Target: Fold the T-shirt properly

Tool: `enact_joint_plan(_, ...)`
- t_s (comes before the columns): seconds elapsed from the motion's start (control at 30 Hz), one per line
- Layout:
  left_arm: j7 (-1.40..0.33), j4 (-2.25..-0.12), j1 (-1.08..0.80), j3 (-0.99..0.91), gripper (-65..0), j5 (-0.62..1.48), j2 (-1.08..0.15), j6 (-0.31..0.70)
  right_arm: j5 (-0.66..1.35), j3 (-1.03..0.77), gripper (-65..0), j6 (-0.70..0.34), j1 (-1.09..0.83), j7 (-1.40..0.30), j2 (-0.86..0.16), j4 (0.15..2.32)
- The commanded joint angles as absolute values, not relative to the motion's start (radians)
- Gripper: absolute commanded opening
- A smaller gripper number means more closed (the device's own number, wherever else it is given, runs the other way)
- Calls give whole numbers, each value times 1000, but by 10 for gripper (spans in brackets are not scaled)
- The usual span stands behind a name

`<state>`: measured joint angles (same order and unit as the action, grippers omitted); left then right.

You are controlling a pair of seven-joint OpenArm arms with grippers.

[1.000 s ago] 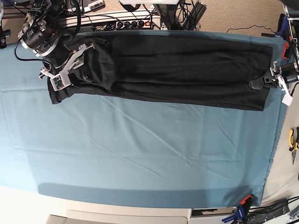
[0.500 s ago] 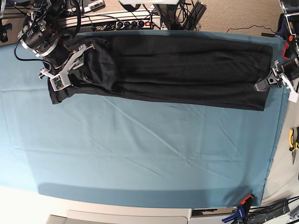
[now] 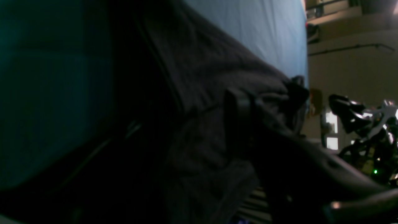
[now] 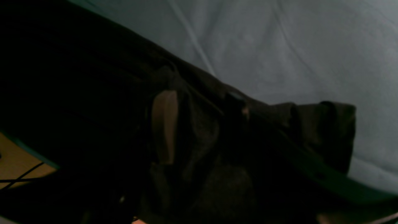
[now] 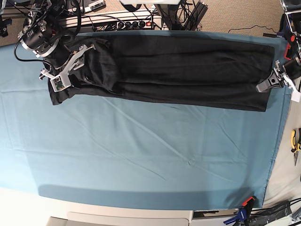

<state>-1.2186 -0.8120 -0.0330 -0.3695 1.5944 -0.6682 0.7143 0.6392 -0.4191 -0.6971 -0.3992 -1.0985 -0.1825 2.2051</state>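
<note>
The black T-shirt lies as a long flat band across the far part of the teal cloth. My right gripper hovers over the shirt's left end, jaws half open. In the right wrist view a tan-padded finger and a dark finger show in front of bunched black fabric. My left gripper stands open at the shirt's right edge. In the left wrist view one of its dark fingers shows in front of the folded fabric. No print shows.
A power strip with cables runs behind the table's far edge. Clamps hold the cloth at the front right corner. Yellow-handled pliers lie on the bare table to the right. The other arm shows in the left wrist view.
My left gripper has hardly moved and is still over the shirt's right end. The right arm and the shirt have not moved.
</note>
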Motion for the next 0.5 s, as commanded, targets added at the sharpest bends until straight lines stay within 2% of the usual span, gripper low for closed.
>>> enact_joint_plan(0.0, -1354, -783, -86, -347, -367, 1484, -659, 678, 654, -426, -394, -698, -396, -1069, -191, 2222)
enact_joint_plan(0.47, -1352, -783, -114, -347, -373, 1484, -665, 678, 654, -426, -394, -698, -396, -1066, -191, 2222)
